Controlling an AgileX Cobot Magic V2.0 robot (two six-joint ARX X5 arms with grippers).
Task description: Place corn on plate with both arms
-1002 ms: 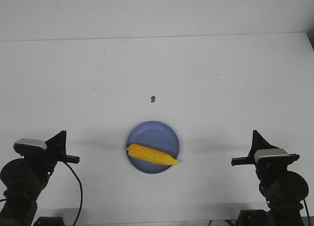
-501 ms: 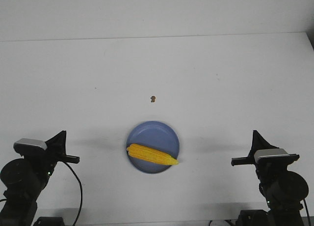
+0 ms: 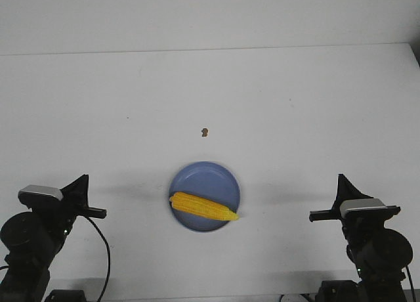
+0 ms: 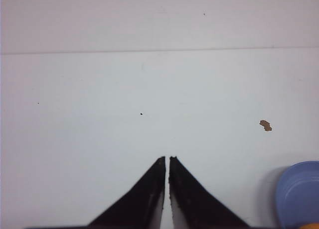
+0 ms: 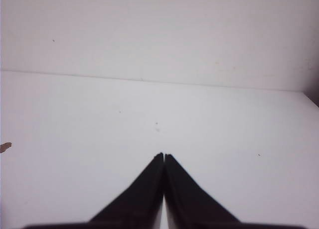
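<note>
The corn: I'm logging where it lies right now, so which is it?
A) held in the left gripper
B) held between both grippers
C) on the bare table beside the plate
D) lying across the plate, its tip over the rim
D: the corn lies across the plate, its pointed tip poking over the rim, while the left gripper and right gripper sit far off, shut and empty.

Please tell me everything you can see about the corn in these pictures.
The corn is one bright yellow cob with rows of kernels, blunt at its left end and tapering to a point at its right. It lies flat on the blue plate, across the near half and slightly slanted, the pointed tip reaching just over the plate's right rim. Only the plate touches it; neither end effector is near it. The left wrist view shows only a small yellow sliver at the plate's edge. Its material cannot be told.
</note>
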